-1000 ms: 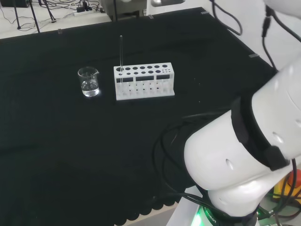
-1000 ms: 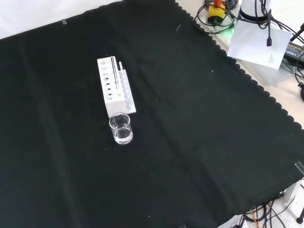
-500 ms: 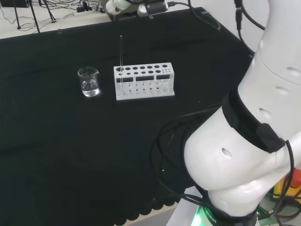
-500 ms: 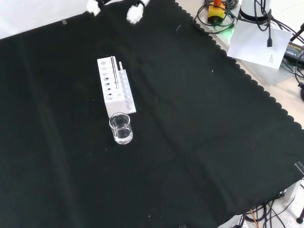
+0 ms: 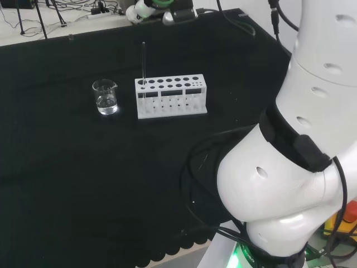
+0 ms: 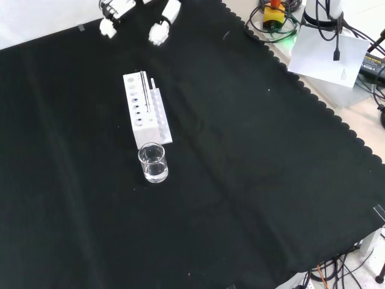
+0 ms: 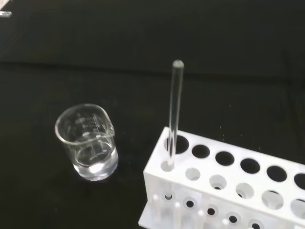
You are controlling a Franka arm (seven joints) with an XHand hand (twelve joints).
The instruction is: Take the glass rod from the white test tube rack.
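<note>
Left in head view: small beaker (image 5: 105, 96). Right of it, glass rod (image 5: 143, 62) upright in rack (image 5: 170, 96), leftmost hole. Likely light, stiff, slippery, breakable; best pinched near top. Hand (image 6: 135, 13) far off, fingers spread, empty.

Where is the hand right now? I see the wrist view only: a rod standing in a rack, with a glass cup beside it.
Observer: In the front view the hand hangs at the top edge, beyond the rack and clear of the rod.
Operator: Is it holding anything?
Observer: No, its fingers are spread and empty.
Operator: Is anything else in the rack?
Observer: The head view takes in the whole rack, and its other holes look empty.
</note>
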